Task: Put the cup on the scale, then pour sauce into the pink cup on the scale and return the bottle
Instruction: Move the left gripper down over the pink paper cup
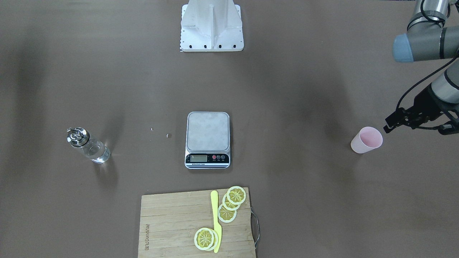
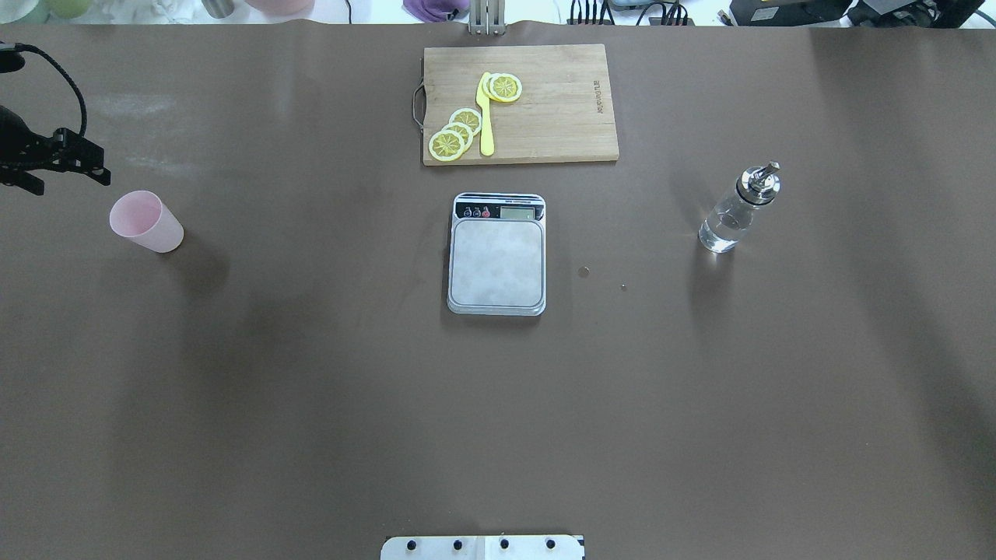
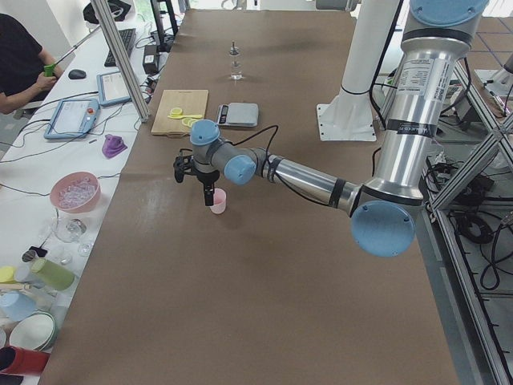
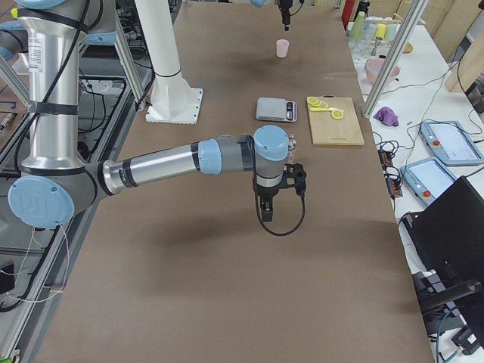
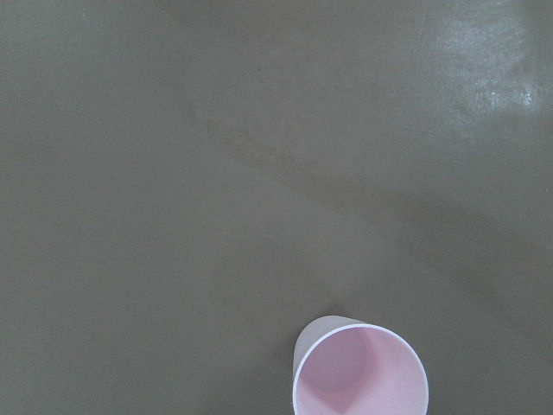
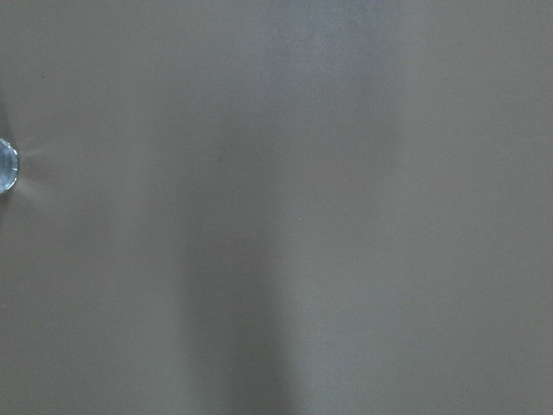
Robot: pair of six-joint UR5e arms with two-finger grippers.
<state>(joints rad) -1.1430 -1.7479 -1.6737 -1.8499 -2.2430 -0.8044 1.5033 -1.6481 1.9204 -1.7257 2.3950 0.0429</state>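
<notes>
Jaws of the left pincer [image 2: 70, 173] look spread wide and hold nothing. It hangs above the desk [image 2: 311, 389] at the robot's far left, just beside the cup [image 2: 146, 222] but apart from it. The left wrist view shows none of the fingers, only the cup's open mouth at its lower edge. The cup stands upright on the desk with a bare pink inside, well apart from the scale [image 2: 496, 257]. The scale lies at the desk's middle, its black display strip turned away from the robot. On the robot's right, nearer to the scale than the cup is, the bottle [image 2: 731, 214] stands upright with its silver cap on top. The sauce [image 2: 720, 229] shows as clear liquid in its lower part. The right pincer [image 4: 265, 212] hovers over the desk near the bottle; it is wide open. Beyond the scale lies a wooden chopping board [image 2: 560, 117] carrying lemon slices [image 2: 455, 134] and a yellow knife [image 2: 486, 117]. Two small specks [image 2: 583, 271] lie between scale and bottle.
</notes>
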